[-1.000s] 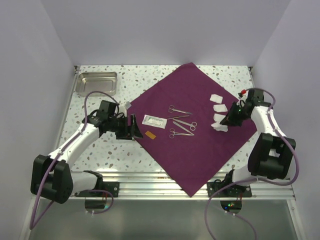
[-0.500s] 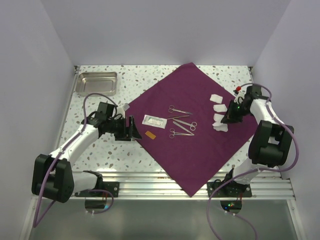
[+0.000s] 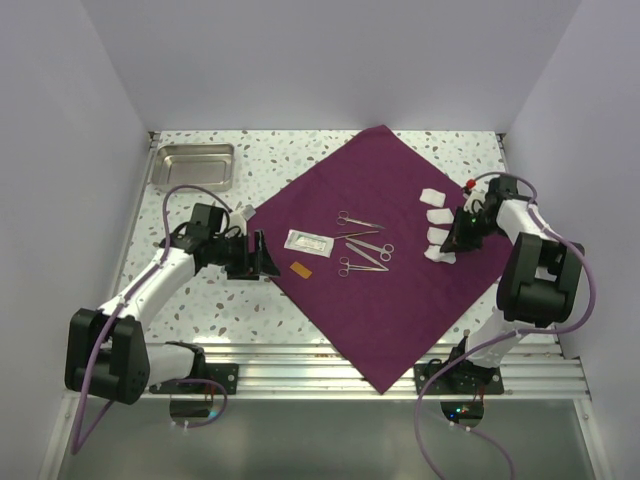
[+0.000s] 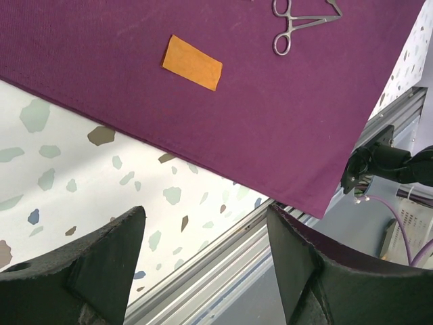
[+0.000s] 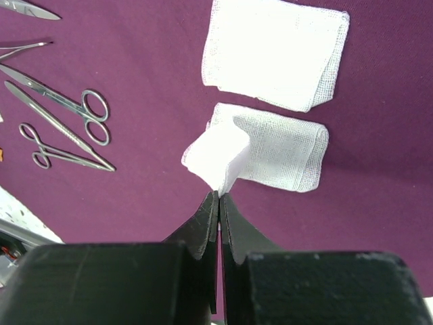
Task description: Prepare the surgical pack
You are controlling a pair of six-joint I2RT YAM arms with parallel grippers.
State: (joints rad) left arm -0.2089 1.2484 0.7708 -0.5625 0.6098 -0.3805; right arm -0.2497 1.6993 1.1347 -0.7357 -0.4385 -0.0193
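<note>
Left gripper (image 3: 262, 258) is held open, jaws spread wide, just off the left edge of the surgical pack (image 3: 400, 300), which is spread flat mid-table; orange slip (image 4: 192, 62) and instruments (image 3: 362, 245) are laid on it; right gripper (image 5: 219, 198) is pinched closed on a lifted corner of a gauze pad (image 5: 284, 154)

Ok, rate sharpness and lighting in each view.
Top external: even soft light, sharp throughout, mild sheen on the steel tray. Left wrist: surgical pack crisp, left hand a dark near-silhouette. Right wrist: gauze pad bright but weave legible; right hand nearly black.
</note>
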